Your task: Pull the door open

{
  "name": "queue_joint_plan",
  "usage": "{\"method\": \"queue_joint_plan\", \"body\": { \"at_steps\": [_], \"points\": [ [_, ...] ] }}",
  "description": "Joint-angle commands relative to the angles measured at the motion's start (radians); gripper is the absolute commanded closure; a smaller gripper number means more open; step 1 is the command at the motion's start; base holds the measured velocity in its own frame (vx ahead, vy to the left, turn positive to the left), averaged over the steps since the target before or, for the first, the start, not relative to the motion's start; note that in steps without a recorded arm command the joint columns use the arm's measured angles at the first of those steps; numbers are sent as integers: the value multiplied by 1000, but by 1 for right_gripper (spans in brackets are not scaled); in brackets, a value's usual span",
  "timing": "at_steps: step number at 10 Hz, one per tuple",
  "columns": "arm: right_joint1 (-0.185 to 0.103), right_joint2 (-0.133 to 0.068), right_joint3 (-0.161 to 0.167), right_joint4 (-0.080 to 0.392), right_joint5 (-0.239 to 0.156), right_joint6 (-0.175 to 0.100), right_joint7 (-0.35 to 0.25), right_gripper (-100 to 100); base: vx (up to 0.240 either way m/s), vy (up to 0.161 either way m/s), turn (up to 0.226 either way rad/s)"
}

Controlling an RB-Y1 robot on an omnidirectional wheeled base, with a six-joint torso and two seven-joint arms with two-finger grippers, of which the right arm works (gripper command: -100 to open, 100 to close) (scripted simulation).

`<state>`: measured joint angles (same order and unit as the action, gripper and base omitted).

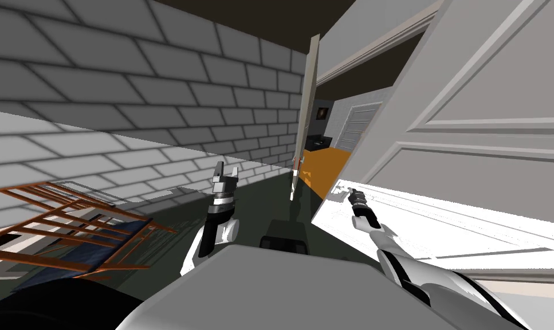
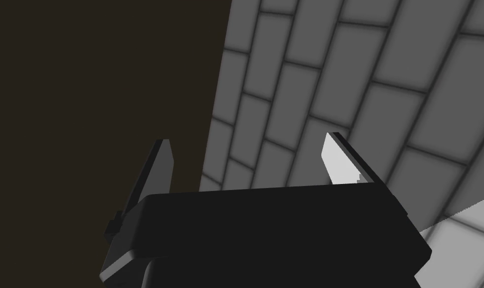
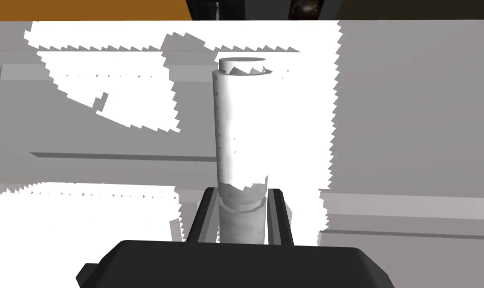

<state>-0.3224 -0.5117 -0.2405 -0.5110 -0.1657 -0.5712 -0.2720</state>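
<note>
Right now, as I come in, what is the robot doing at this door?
The right gripper is shut on the pale, cylindrical door handle, with its fingers pressing the handle's sides. The handle belongs to the white panelled door, which stands partly open: an orange floor shows through the gap beside it. The left gripper is open and holds nothing, raised near the grey brick wall.
</note>
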Motion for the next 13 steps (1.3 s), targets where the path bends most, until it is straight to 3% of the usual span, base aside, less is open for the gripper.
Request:
{"method": "queue_joint_plan", "body": {
  "at_steps": [1,8,10,13],
  "points": [
    [-4,0,15,8,7,-8,-12,100,-188,-27,53],
    [-8,7,92,-22,42,-15,-66,100,-197,-45,60],
    [-5,8,93,-36,43,-8,-66,100,-137,-10,30],
    [-1,10,126,-49,56,-11,-89,100,-167,-48,55]
  ]
}}
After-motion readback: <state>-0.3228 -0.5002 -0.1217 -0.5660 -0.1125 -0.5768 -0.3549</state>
